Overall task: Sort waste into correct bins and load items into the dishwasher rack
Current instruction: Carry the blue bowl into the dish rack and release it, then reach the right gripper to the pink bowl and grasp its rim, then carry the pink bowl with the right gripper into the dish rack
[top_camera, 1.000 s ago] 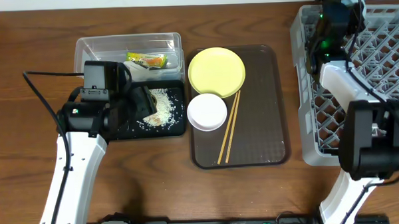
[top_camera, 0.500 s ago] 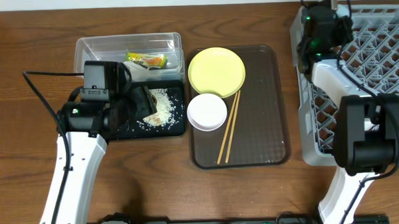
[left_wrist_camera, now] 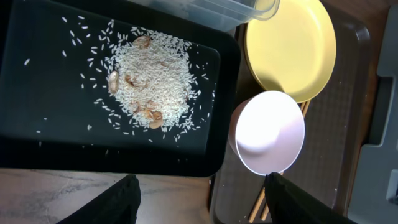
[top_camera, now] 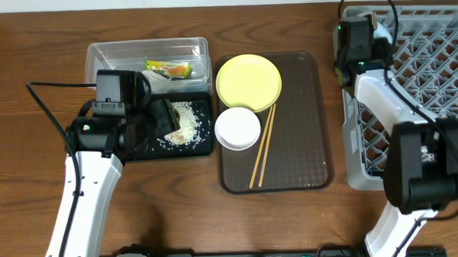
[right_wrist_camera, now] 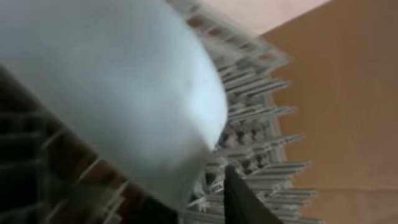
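My left gripper (top_camera: pixel 164 115) (left_wrist_camera: pixel 199 202) is open and empty over the front edge of the black tray (top_camera: pixel 142 147) (left_wrist_camera: pixel 50 93), which holds the rice scraps (top_camera: pixel 184 124) (left_wrist_camera: pixel 149 78). The wrapper (top_camera: pixel 169 68) lies in the clear tub (top_camera: pixel 119 52). The yellow plate (top_camera: pixel 248 80) (left_wrist_camera: pixel 289 46), pinkish-white bowl (top_camera: pixel 237 128) (left_wrist_camera: pixel 269 132) and chopsticks (top_camera: pixel 262 146) sit on the brown serving tray (top_camera: pixel 298 141). My right gripper (top_camera: pixel 357 44) (right_wrist_camera: pixel 196 199) is at the far left corner of the grey rack (top_camera: pixel 426 76) (right_wrist_camera: pixel 261 137), opening at the light blue bowl (right_wrist_camera: pixel 112 81). The bowl is partly hidden from overhead. The cup is out of view.
The rack's lattice floor stretches right and toward the front from my right gripper. The serving tray lies between the bins and the rack. Bare wooden table (top_camera: pixel 178 214) runs along the front.
My right gripper has swung left from the rack's far edge to its far left corner. The left arm and everything on the trays have not moved.
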